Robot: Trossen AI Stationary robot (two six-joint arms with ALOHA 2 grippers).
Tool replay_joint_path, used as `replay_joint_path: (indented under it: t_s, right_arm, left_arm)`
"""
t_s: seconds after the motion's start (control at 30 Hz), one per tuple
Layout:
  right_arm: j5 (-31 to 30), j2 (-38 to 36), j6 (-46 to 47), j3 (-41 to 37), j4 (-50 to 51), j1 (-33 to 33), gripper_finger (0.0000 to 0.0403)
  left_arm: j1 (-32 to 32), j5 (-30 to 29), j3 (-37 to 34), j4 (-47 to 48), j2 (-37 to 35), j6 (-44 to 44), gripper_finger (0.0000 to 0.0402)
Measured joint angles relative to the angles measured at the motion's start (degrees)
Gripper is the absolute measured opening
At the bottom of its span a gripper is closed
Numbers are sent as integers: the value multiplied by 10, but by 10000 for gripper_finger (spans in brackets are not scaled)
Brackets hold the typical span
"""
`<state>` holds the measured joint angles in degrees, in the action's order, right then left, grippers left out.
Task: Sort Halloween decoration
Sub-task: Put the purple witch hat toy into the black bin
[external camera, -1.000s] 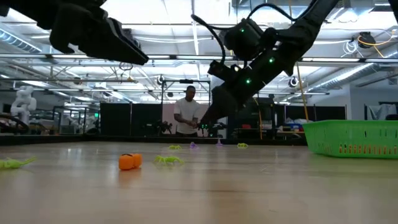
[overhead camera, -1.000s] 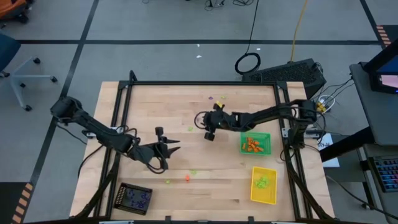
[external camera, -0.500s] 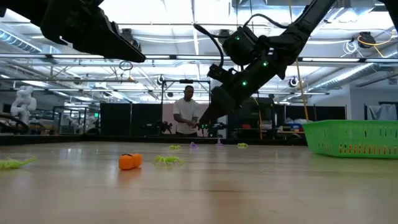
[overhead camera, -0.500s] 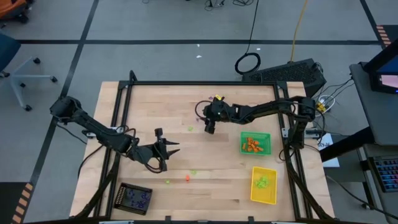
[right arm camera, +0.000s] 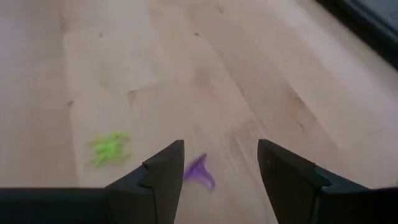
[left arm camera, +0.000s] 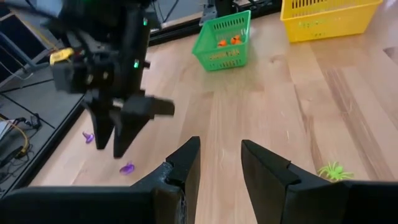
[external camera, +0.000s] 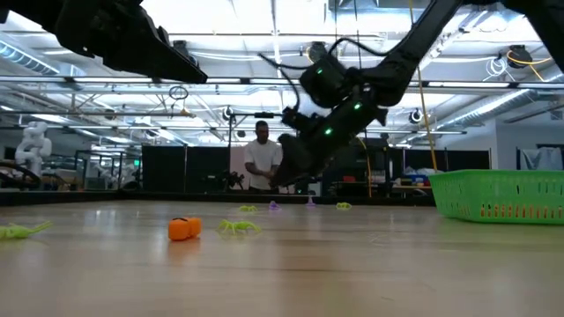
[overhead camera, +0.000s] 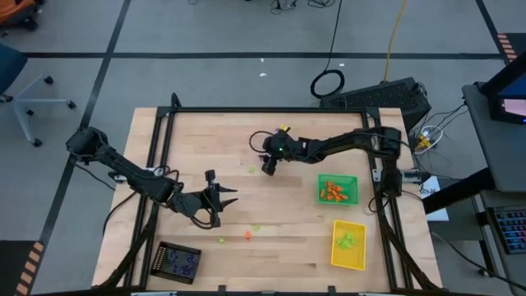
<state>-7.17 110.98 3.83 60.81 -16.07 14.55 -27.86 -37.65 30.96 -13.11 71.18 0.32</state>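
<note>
The Halloween decoration lies scattered on the wooden table: an orange trinket [external camera: 183, 228], lime spiders [external camera: 236, 226] [right arm camera: 109, 147] and purple pieces [left arm camera: 127, 168]. My right gripper [overhead camera: 267, 165] hangs open over the table's far middle, tilted down. One purple trinket [right arm camera: 199, 172] lies on the wood just ahead of the gap between its fingers, untouched. My left gripper [overhead camera: 219, 198] hovers open at the left middle with nothing between its fingers [left arm camera: 186, 165]. It faces the right gripper [left arm camera: 118, 134].
A green tray [overhead camera: 338, 189] with orange pieces and a yellow tray [overhead camera: 348, 244] with lime pieces stand at the right. A black tray [overhead camera: 178, 261] with purple pieces stands at the near left. A person [external camera: 263, 163] stands in the room behind the table.
My right gripper has moved toward the table's left edge and a little down, coming over the purple trinket. My left gripper has stayed in place.
</note>
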Motion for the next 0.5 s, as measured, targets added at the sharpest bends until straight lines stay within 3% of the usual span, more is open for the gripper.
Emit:
replay_joint_path:
  t_s: [0.23,0.5]
  right_arm:
    - [-1,69,5,75,53,-1,190]
    - [23,82,53,94,108,-8,189]
  left_arm:
    - [-1,0,0,2,0,0,118]
    - [-4,1,0,6,0,0,118]
